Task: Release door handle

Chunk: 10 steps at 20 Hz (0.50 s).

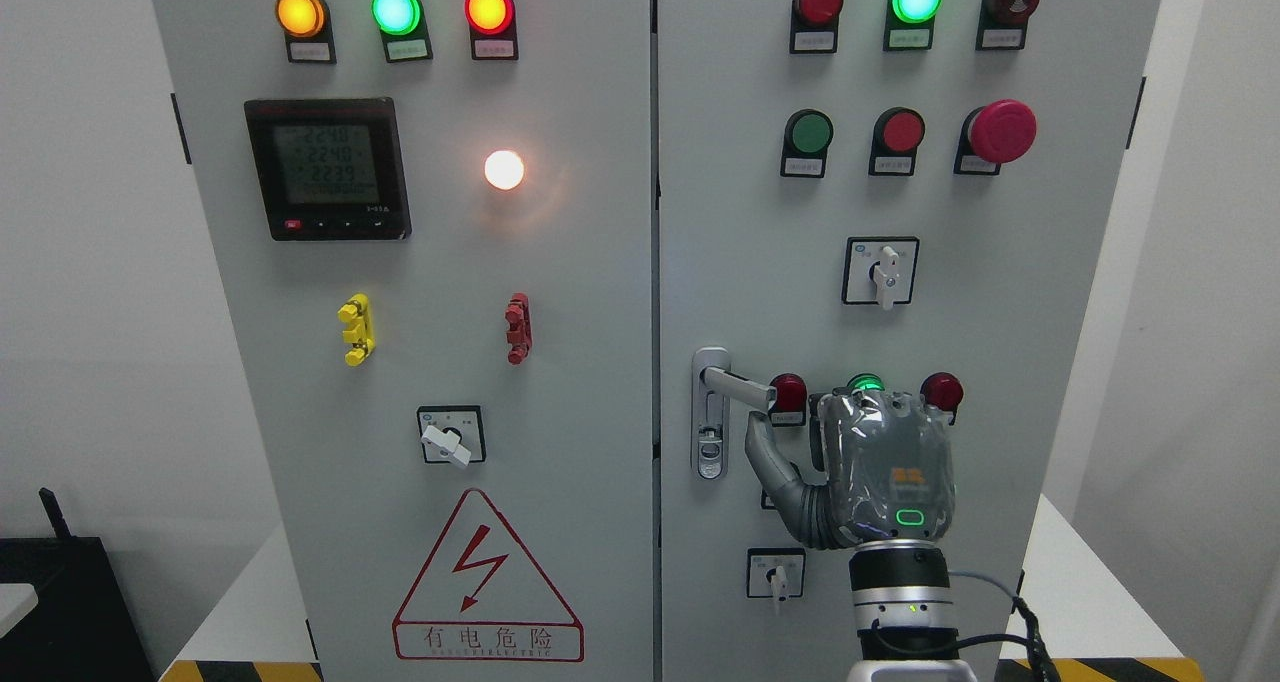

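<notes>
Right hand (868, 467) sitting just below-right of door handle (738, 385), thumb touching lever underside, other fingers hidden, so grip state can't tell. Advising: drop thumb clear, then backing straight off w/o dragging lever.

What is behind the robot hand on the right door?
Above the right hand, two red lamps and a green lamp peek out. The panel directly behind it is covered. Its thumb touches the door handle from below.
</notes>
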Each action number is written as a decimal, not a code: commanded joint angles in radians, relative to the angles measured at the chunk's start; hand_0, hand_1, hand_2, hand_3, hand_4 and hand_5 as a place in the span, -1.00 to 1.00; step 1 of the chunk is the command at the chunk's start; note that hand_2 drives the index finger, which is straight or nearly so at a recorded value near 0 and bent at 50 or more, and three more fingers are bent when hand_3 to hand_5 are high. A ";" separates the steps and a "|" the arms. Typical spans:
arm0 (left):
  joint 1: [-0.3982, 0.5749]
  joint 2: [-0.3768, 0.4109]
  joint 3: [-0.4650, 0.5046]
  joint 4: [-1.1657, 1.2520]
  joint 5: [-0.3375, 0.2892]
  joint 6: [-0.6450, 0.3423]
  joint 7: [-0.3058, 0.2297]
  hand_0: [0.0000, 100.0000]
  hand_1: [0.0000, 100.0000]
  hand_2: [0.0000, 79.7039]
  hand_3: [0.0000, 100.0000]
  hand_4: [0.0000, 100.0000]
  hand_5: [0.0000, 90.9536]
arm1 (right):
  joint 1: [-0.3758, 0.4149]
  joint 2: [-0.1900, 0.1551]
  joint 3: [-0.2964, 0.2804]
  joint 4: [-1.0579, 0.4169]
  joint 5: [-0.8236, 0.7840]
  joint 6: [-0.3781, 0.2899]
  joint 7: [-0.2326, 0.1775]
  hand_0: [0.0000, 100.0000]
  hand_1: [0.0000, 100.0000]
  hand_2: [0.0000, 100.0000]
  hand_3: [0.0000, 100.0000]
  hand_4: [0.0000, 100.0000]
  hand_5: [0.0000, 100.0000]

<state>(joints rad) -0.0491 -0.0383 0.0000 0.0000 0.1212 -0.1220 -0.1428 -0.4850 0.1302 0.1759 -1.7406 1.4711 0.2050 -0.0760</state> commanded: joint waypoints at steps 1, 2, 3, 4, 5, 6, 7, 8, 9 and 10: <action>0.000 0.000 0.011 0.017 0.000 0.001 0.000 -0.76 -0.22 -1.00 -1.00 -1.00 -1.00 | 0.036 -0.001 0.007 -0.039 0.000 -0.010 -0.002 -0.16 -0.75 1.00 1.00 1.00 0.96; 0.000 0.000 0.011 0.017 0.000 0.001 0.000 -0.76 -0.22 -1.00 -1.00 -1.00 -1.00 | 0.042 -0.001 0.007 -0.049 0.000 -0.013 -0.005 -0.16 -0.75 1.00 1.00 1.00 0.96; 0.000 0.000 0.011 0.017 0.000 0.001 0.000 -0.76 -0.22 -1.00 -1.00 -1.00 -1.00 | 0.054 -0.003 0.007 -0.063 0.000 -0.018 -0.005 -0.16 -0.75 1.00 1.00 1.00 0.96; 0.000 0.000 0.011 0.017 0.000 0.001 0.000 -0.76 -0.22 -1.00 -1.00 -1.00 -1.00 | 0.060 -0.003 0.007 -0.077 0.000 -0.021 -0.007 -0.15 -0.74 1.00 1.00 1.00 0.96; 0.000 0.000 0.011 0.017 0.000 0.001 0.000 -0.76 -0.22 -1.00 -1.00 -1.00 -1.00 | 0.068 -0.003 0.007 -0.085 -0.002 -0.024 -0.008 -0.15 -0.74 1.00 1.00 1.00 0.96; 0.000 0.000 0.011 0.017 0.000 0.001 0.000 -0.76 -0.22 -1.00 -1.00 -1.00 -1.00 | 0.077 -0.003 0.007 -0.097 -0.002 -0.032 -0.014 -0.15 -0.74 1.00 1.00 1.00 0.96; 0.000 0.000 0.011 0.017 0.000 0.001 0.000 -0.76 -0.22 -1.00 -1.00 -1.00 -1.00 | 0.086 -0.003 0.007 -0.108 -0.002 -0.042 -0.022 -0.15 -0.74 1.00 1.00 1.00 0.96; 0.000 0.000 0.011 0.017 0.000 -0.001 0.000 -0.76 -0.22 -1.00 -1.00 -1.00 -1.00 | 0.097 -0.003 0.007 -0.118 -0.005 -0.055 -0.028 -0.15 -0.74 1.00 1.00 1.00 0.96; 0.000 0.000 0.011 0.017 0.000 -0.001 0.000 -0.76 -0.22 -1.00 -1.00 -1.00 -1.00 | 0.109 -0.003 0.007 -0.131 -0.006 -0.064 -0.034 -0.15 -0.74 1.00 1.00 1.00 0.96; 0.000 0.000 0.011 0.017 0.000 0.001 0.000 -0.76 -0.22 -1.00 -1.00 -1.00 -1.00 | 0.123 -0.003 0.007 -0.144 -0.006 -0.070 -0.039 -0.15 -0.74 1.00 1.00 1.00 0.96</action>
<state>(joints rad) -0.0491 -0.0383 0.0000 0.0000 0.1212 -0.1219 -0.1428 -0.4148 0.1286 0.1800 -1.7971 1.4684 0.1547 -0.1034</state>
